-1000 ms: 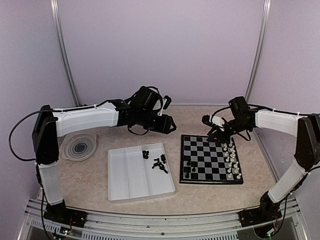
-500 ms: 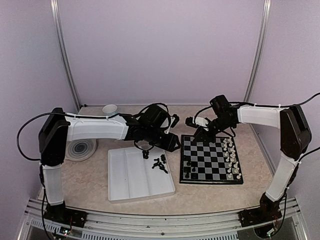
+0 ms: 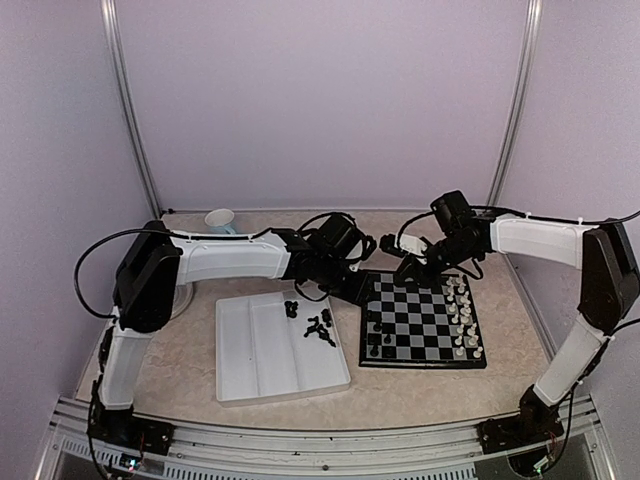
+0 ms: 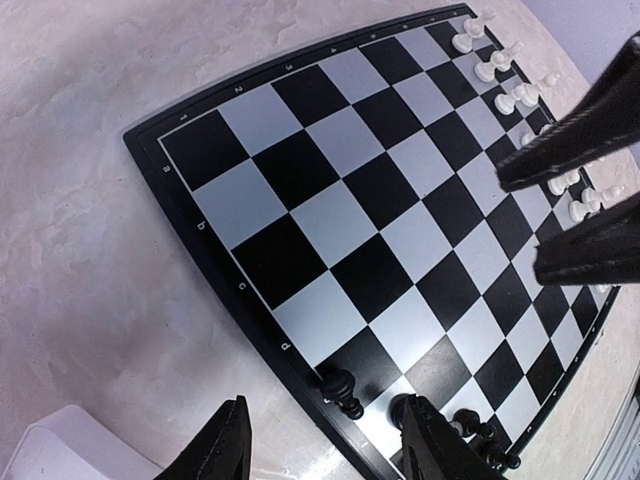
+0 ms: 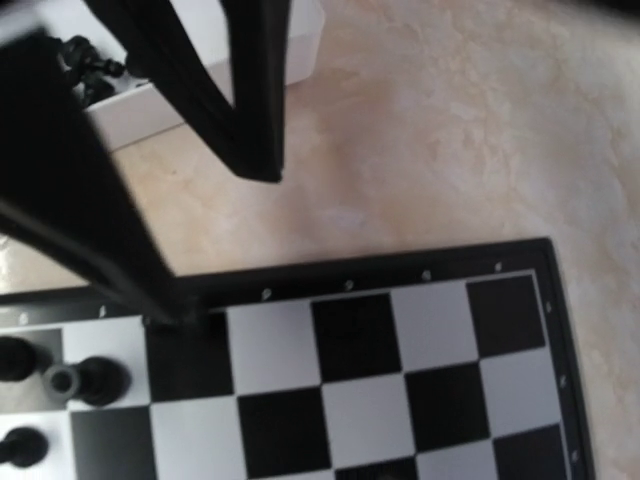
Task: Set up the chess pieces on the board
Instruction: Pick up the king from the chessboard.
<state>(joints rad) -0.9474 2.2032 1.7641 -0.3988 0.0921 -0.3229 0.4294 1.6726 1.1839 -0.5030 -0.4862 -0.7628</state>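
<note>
Found left fingers [image 4: 425, 445] spread and empty, straddling the left border of the board [image 4: 380, 200]. Right fingers [image 4: 565, 150] likewise released, close opposite, crowding the room over the squares. Counted at least three chess pieces [image 4: 340, 385] just ahead of the left fingers. Others clumped in one tray [image 3: 260, 370] leftward. White pieces [image 4: 480, 45] lined the edge beyond the right fingers.

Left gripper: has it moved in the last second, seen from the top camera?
Yes. The left gripper has swung right and toward the camera, from behind the white tray's far right corner to the board's far left corner.
</note>
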